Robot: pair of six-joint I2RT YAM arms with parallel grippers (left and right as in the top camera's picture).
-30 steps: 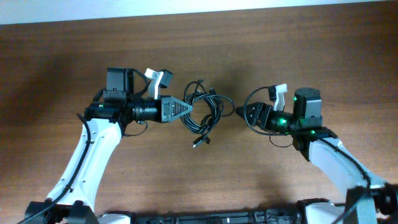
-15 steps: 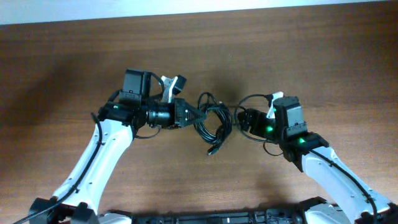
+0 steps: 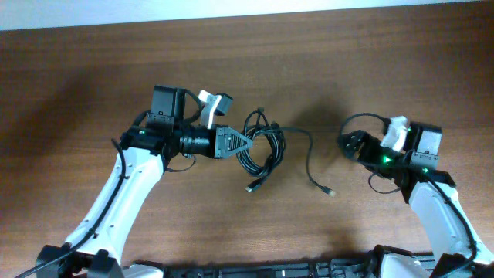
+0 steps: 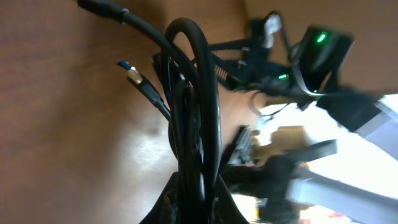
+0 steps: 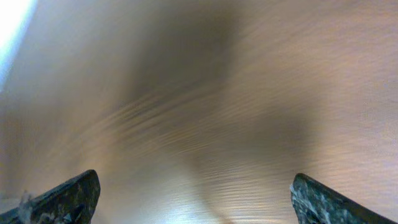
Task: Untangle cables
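Black tangle of cables (image 3: 261, 148) at centre of the overhead frame, on a brown wood table (image 3: 370, 69). Clamped at its left edge by the left gripper (image 3: 245, 144), jaws pinched tight on the bundle. Same in the left wrist view: several loops (image 4: 198, 106) squeezed together into the jaws at bottom centre, with a blue-tongued USB plug (image 4: 132, 73) sticking out at upper left.

One strand (image 3: 309, 154) lying clear to the right of the knot: out from the bundle's upper right, then down to a small plug (image 3: 330, 191) at lower centre-right. Other end apparently inside the bundle, so free only in part. Second plug (image 3: 249, 188) poking out just below the knot.

Right gripper (image 3: 345, 145) right of centre, well apart from both the bundle and the loose strand, spread wide, nothing held. Confirmed in the right wrist view: two fingertips (image 5: 68, 193) at the bottom corners, only blurred wood between.

Progress, as a judgement: early. One tail lying out, none fully separated, main bunch of overlapping loops not yet opened. Cannot count the cables from here, too dense.

Left to do, probably: grab the loose strand or a plug end with the right, pull away from the held bundle, lay aside, repeat per cable.
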